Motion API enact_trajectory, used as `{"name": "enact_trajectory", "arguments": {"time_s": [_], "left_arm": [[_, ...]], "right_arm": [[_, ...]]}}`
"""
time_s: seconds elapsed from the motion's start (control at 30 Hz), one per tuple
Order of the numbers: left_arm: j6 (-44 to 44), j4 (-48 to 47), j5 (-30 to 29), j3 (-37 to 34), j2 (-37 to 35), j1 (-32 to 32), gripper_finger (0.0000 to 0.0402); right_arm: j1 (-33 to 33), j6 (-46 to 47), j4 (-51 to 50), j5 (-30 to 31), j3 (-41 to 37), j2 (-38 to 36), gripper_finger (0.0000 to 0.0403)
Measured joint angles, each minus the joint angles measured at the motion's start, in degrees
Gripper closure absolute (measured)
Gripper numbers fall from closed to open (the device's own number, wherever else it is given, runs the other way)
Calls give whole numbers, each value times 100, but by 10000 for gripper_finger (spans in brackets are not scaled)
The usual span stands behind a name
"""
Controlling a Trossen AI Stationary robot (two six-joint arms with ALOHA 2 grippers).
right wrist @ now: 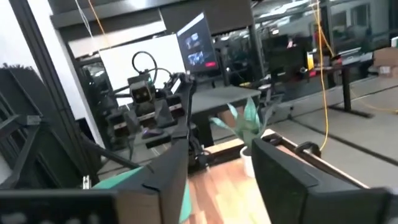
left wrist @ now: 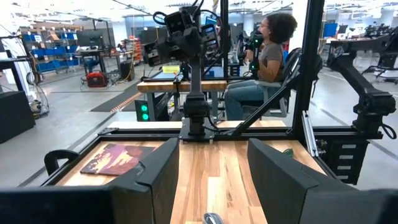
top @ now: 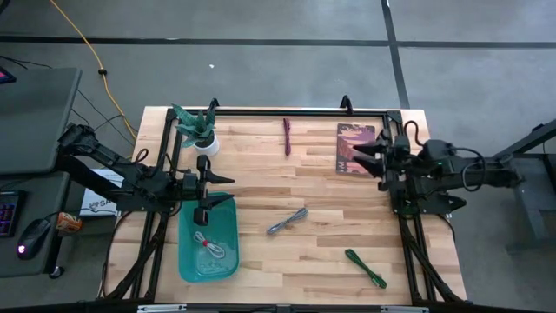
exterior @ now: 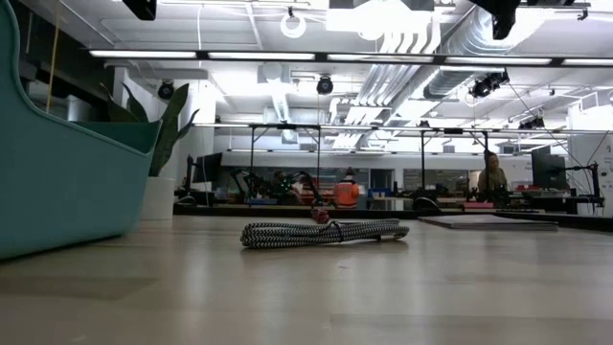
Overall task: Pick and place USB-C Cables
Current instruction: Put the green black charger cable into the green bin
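The white-and-red cable [top: 208, 247] lies in the teal bin [top: 228, 261] near the desk's [top: 321, 252] left edge; grey cable [top: 287, 221] mid-desk, green cable [top: 365, 268] toward the front right corner, maroon cable [top: 287, 136] near the back edge. The left gripper [top: 203, 188] hangs over the bin's back end, jaws apart. The right gripper [top: 363, 157] is moving at the right edge, jaws apart.

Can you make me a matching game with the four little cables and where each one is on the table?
Things:
1. white cable
2. maroon cable
3. grey cable
4. green cable

Places:
A. middle of the table
B. inside the teal bin
C. near corner on the right arm's side
D. far edge, near the book

Pairs: 1-B, 2-D, 3-A, 4-C
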Motion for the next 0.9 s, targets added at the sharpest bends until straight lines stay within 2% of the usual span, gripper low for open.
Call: {"name": "enact_trajectory", "arguments": {"time_s": [0.17, 0.3, 0.43, 0.67, 0.9], "left_arm": [[0, 0, -2, 0, 0, 0, 231], [0, 0, 0, 0, 0, 0, 231], [0, 0, 0, 0, 0, 0, 231], [0, 0, 0, 0, 0, 0, 231], [-2, -2, -1, 0, 0, 0, 231]], "right_arm": [[1, 241, -6, -41, 119, 237, 194], [2, 949, -189, -790, 336, 556, 186], [160, 1898, -1078, -1256, 671, 1086, 186], [1211, 3425, -2358, -1401, 1127, 2276, 186], [2490, 5604, -3303, -1425, 1427, 3341, 186]]}}
